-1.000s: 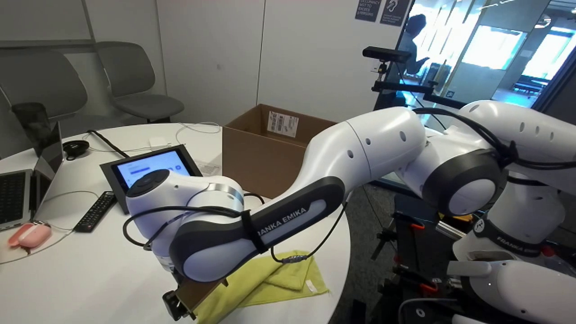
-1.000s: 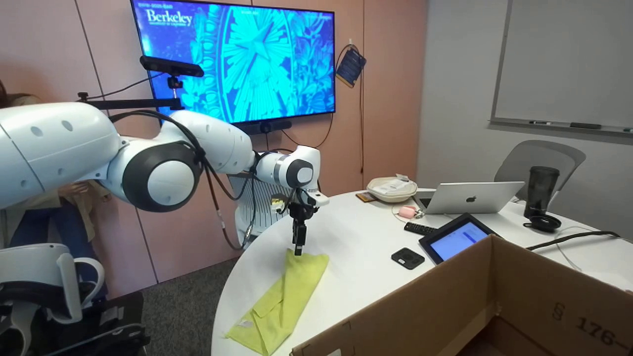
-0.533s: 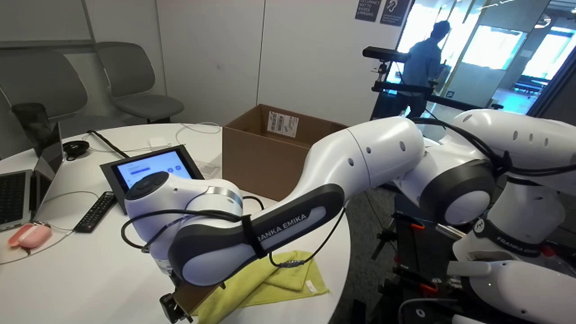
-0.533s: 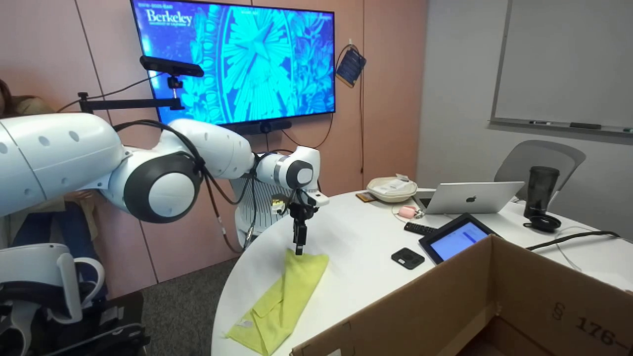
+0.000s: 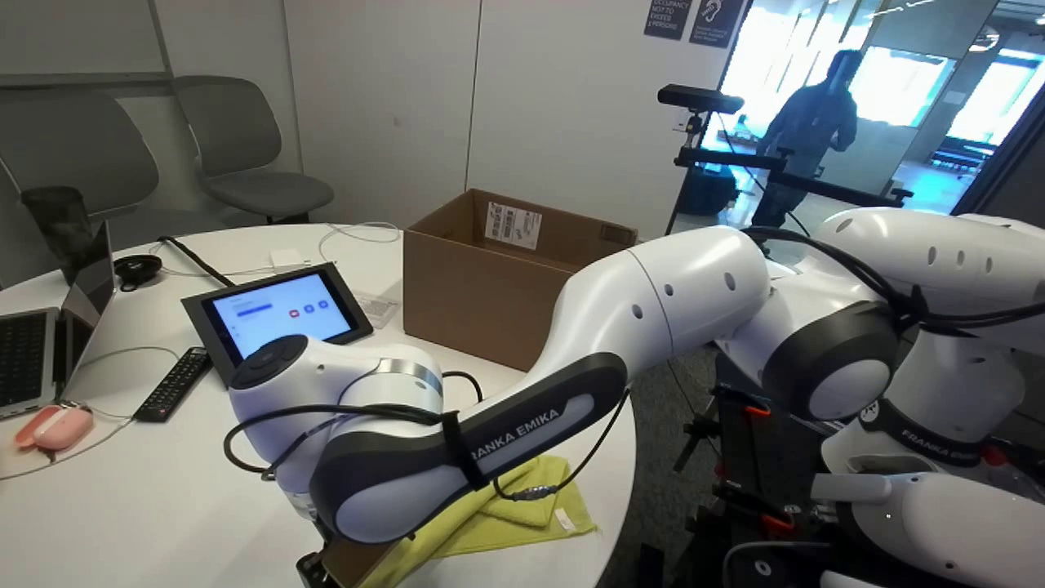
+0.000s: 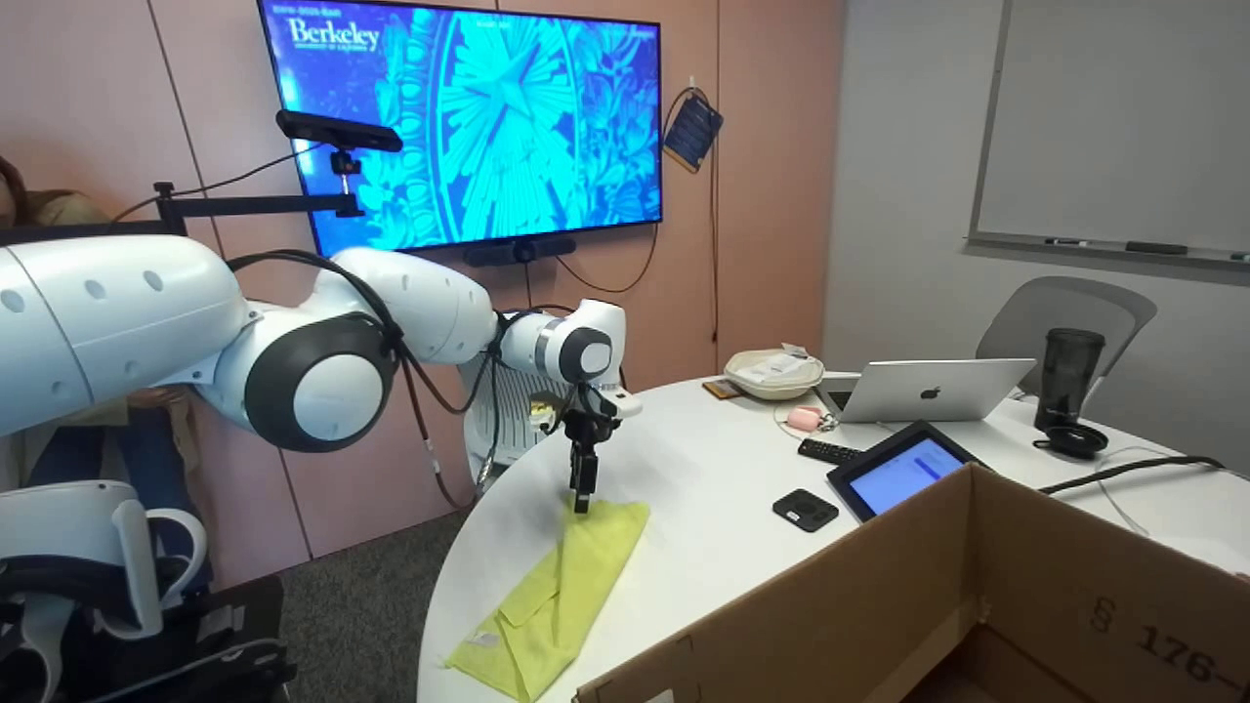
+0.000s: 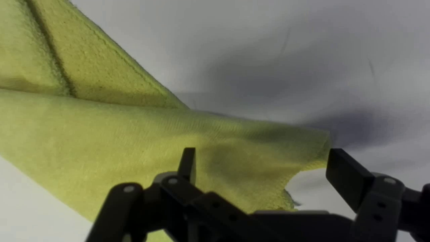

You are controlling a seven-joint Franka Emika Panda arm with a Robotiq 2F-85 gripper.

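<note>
1. Hanging over one end of the yellow-green cloth, your gripper points downwards to the white table.
2. You have its jaws spread widely, and the end of the cloth lies below the gap between them.
3. In the wrist view, you see one finger above the cloth and the opposite finger just beside its narrow end; you cannot tell whether the tips touch anything.
4. Your cloth lies folded into a long shape on the table, near the rounded edge, with a white tag at the end away from the gripper.
5. In an exterior view, your arm covers a part of this cloth.
6. In both exterior views, you find the cardboard box, open at its top, apart from the cloth.
7. Near the box, you have a touch panel with lit screen; a remote control and a flat black device lie beside it.
8. Well apart from the gripper, you see a laptop, a pink case, a dark tumbler and a shallow basket on the same table.
</note>
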